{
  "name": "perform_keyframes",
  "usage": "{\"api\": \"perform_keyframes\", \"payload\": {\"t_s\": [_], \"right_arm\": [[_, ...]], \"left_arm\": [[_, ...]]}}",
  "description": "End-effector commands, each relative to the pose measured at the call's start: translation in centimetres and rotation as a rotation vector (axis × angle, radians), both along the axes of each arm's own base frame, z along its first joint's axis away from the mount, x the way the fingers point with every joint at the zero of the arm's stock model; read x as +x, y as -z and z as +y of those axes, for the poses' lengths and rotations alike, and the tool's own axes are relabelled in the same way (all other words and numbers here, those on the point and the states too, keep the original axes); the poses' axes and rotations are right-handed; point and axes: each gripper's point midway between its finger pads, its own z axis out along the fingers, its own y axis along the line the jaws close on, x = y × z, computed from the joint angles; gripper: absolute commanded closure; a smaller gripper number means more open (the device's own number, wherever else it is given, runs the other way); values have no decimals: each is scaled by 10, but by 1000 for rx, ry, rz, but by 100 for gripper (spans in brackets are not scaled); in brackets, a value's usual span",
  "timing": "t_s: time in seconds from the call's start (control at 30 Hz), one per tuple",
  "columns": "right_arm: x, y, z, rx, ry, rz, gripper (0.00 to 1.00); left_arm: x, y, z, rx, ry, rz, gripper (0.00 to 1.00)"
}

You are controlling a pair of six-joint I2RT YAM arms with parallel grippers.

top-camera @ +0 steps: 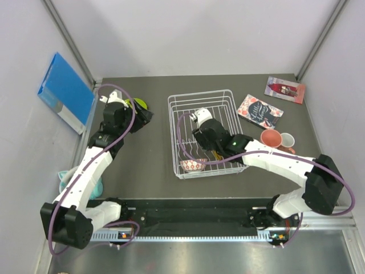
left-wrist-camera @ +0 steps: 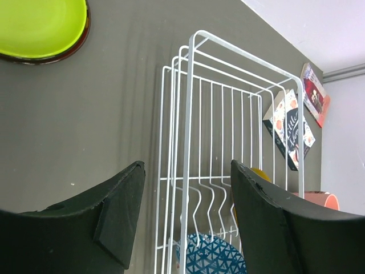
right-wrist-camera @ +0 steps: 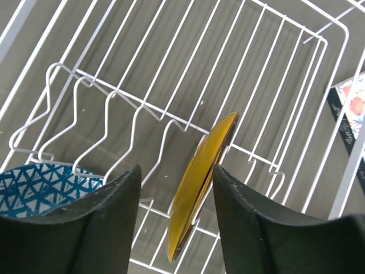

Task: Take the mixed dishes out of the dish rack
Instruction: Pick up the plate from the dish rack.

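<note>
The white wire dish rack (top-camera: 171,131) stands mid-table. My right gripper (top-camera: 214,153) is inside it, open, with its jaws on either side of an amber plate (right-wrist-camera: 199,188) that stands on edge in a slot; the plate is close to the right finger (right-wrist-camera: 256,228). A small patterned bowl (top-camera: 193,165) sits in the rack's near left corner and also shows in the right wrist view (right-wrist-camera: 40,182). My left gripper (top-camera: 140,114) is open and empty over bare table, between a lime-green plate (top-camera: 138,104) and the rack (left-wrist-camera: 188,114).
A salmon mug (top-camera: 271,137) and a white mug (top-camera: 287,140) stand right of the rack. Two printed booklets (top-camera: 259,110) (top-camera: 284,89) lie at the back right. A blue folder (top-camera: 65,91) leans on the left wall. A teal object (top-camera: 65,180) lies at the left edge.
</note>
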Motion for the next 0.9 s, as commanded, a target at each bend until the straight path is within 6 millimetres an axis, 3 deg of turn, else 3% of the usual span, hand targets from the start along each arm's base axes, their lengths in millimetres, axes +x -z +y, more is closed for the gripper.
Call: {"api": "perform_keyframes", "payload": {"t_s": [0.0,0.37,0.47,0.57,0.7,0.87], "right_arm": [[4,-4,9,88,7,6,51],[0,23,1,50,36,69,55],[-1,26,1,55,36,76,63],[-1,24,-2,52,44,71,75],[-1,12,-6,56,53,53,98],[-2,-18,-10,89,60,13,100]], "left_arm": [[-3,1,-4,1,24,-14,34],[-3,16,-6,1,33,20,34],[-3,18,-6,4,32,24,34],[-4,21,-6,4,33,29,34],[-4,24,-6,6,37,38,34],[-4,24,-7,5,43,37,34]]}}
